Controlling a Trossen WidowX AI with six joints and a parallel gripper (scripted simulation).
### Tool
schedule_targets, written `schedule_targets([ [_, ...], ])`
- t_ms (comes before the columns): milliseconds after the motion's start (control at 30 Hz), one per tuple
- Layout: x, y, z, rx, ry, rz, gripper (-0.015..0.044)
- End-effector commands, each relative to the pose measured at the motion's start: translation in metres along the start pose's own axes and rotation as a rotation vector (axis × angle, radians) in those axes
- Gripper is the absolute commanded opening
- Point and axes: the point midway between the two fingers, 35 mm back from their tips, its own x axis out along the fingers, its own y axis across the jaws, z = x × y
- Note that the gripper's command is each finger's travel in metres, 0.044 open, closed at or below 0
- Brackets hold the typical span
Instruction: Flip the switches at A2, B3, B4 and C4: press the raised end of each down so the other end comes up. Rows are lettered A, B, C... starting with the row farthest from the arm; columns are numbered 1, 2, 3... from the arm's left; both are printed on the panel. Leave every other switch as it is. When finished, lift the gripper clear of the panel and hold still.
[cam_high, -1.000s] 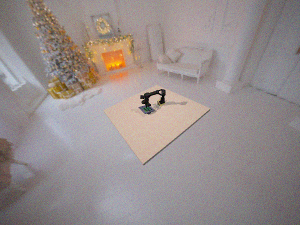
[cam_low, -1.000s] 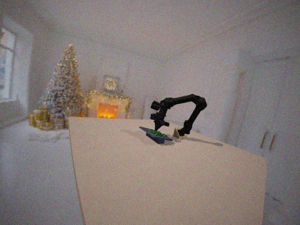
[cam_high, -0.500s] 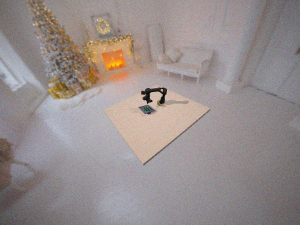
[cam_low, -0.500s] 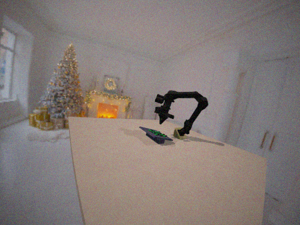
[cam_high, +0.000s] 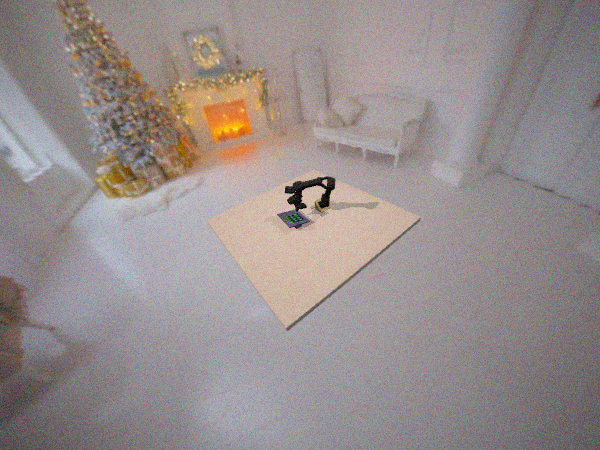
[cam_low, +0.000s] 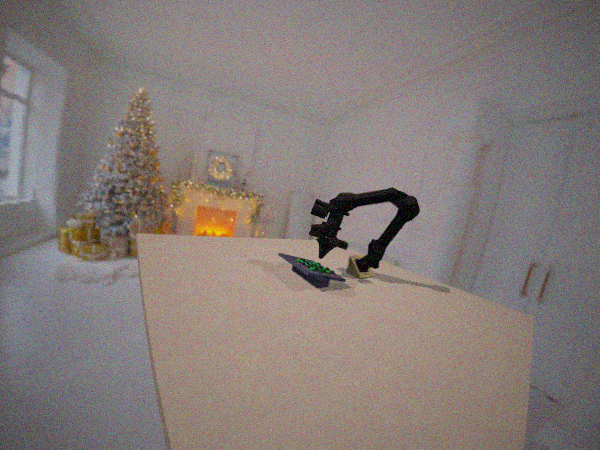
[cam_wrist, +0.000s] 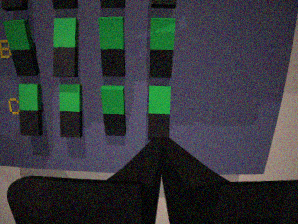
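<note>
The blue-grey switch panel (cam_high: 284, 215) (cam_low: 288, 258) (cam_wrist: 215, 75) has green-and-black rockers. My gripper (cam_high: 297, 209) (cam_low: 322, 256) (cam_wrist: 161, 145) is shut and empty, its tips above the panel's arm side. In the wrist view the tips appear at the near black end of switch C4 (cam_wrist: 159, 107). Switch B4 (cam_wrist: 162, 47) and switch B3 (cam_wrist: 112, 46) show darker green halves than C4. Switch C3 (cam_wrist: 113, 110) is also darker green. Row A is cut off at the top, so A2's tilt cannot be told. Tip contact with C4 cannot be told.
Switch B1 (cam_wrist: 21, 47), switch B2 (cam_wrist: 65, 47), switch C1 (cam_wrist: 30, 110) and switch C2 (cam_wrist: 70, 110) lie left of the gripper in the wrist view. The panel stands on a light wooden table top (cam_high: 310, 270) (cam_low: 350, 360), in front of the arm's base (cam_high: 322, 205) (cam_low: 361, 267).
</note>
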Motion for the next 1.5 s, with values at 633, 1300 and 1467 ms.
schedule_targets([
  [633, 0.018, 0.001, 0.000, 0.006, -0.005, 0.006, 0.0000],
  [1300, 0.019, 0.001, 0.000, 0.006, -0.006, 0.006, 0.0000],
  [1467, 0.020, 0.001, 0.000, 0.006, -0.006, 0.006, 0.0000],
])
